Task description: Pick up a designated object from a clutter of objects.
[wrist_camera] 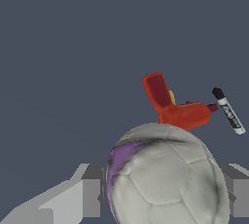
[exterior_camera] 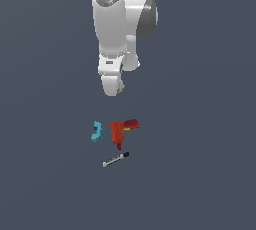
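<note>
The whitish-grey ball point(wrist_camera: 168, 179), with a purple streak on one side, fills the near part of the wrist view. It sits between my two grey fingers point(wrist_camera: 90, 196), so my gripper point(wrist_camera: 165, 198) is shut on it. In the exterior view the gripper point(exterior_camera: 116, 90) hangs well above the floor, and only a small rounded edge of the ball point(exterior_camera: 121, 87) shows under the hand. Below lies the rest of the clutter: a red power drill point(exterior_camera: 121, 130) point(wrist_camera: 177, 106), a cyan curved piece point(exterior_camera: 96, 131) and a black-and-grey marker pen point(exterior_camera: 116, 159) point(wrist_camera: 227, 111).
The floor point(exterior_camera: 200, 174) is a plain dark grey surface. The white arm point(exterior_camera: 120, 24) stands upright behind the clutter. The cyan piece lies on the exterior view's left of the drill, and the marker in front of it.
</note>
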`<state>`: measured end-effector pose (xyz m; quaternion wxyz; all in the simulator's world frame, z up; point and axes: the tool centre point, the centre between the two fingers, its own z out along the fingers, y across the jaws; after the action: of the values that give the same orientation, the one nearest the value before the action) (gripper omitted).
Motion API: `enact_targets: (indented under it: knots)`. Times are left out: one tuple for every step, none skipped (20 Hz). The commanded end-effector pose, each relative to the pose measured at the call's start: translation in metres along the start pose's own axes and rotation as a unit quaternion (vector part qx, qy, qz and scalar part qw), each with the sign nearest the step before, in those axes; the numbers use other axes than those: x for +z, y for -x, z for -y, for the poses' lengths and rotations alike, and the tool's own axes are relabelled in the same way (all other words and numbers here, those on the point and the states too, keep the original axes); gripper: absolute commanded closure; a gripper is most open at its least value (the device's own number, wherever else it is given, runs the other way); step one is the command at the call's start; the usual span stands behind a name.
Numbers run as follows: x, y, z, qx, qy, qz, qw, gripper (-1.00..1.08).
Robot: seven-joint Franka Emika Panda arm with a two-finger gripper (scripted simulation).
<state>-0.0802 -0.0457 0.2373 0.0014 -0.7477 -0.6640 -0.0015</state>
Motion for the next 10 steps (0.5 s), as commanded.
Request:
enact_targets:
  knots:
    - [-0.023, 0.017, 0.007, 0.0, 0.0, -0.001, 1.0, 1.08]
    - [-0.032, 0.024, 0.009, 0.0, 0.0, -0.001, 1.0, 1.08]
    - [-0.041, 0.031, 0.012, 0.0, 0.0, -0.001, 1.0, 1.08]
    - [-0.049, 0.038, 0.014, 0.0, 0.0, -0.001, 1.0, 1.08]
    - [-0.058, 0.044, 0.016, 0.0, 0.0, -0.001, 1.0, 1.08]
    - [-0.066, 0.051, 0.018, 0.0, 0.0, -0.001, 1.0, 1.08]
    - [-0.074, 0.057, 0.02, 0.0, 0.0, -0.001, 1.0, 1.08]
    - [-0.081, 0.063, 0.022, 0.0, 0.0, -0.001, 1.0, 1.08]
    - [-0.089, 0.069, 0.024, 0.0, 0.0, 0.0, 1.0, 1.08]
    - [-0.096, 0.075, 0.026, 0.0, 0.0, 0.0, 1.0, 1.08]
